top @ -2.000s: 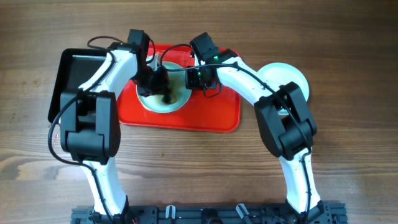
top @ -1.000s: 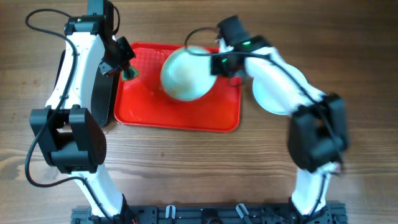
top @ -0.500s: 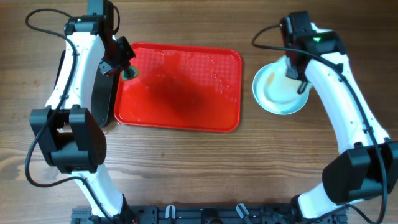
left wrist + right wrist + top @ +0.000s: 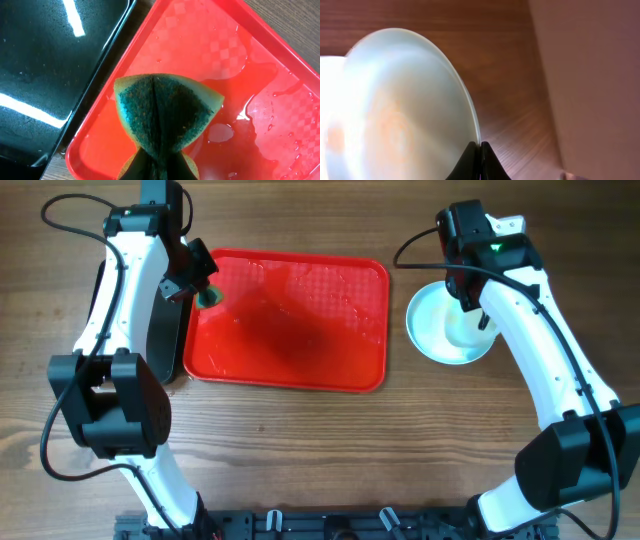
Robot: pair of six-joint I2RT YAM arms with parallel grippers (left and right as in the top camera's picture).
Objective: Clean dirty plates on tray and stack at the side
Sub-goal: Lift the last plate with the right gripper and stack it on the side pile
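Note:
The red tray (image 4: 300, 370) lies mid-table, wet, with no plates on it. The pale plates (image 4: 440, 330) sit in a pile on the wood to the right of the tray; I cannot tell how many. My right gripper (image 4: 477, 310) is shut on the far right rim of the top plate (image 4: 405, 110), with its jaws (image 4: 480, 150) pinching the edge. That plate shows faint orange tints. My left gripper (image 4: 205, 292) hovers over the tray's far left corner, shut on a green-and-yellow sponge (image 4: 165, 107). The tray (image 4: 210, 45) below it holds puddles of water.
A black tray (image 4: 165, 340) lies along the red tray's left side, partly under my left arm, and also shows in the left wrist view (image 4: 40, 65). Bare wooden table surrounds both trays and the plate pile.
My right arm carried the last plate off the red tray to the pile on the right. My left arm pulled back with the sponge to the tray's far left corner and has held there.

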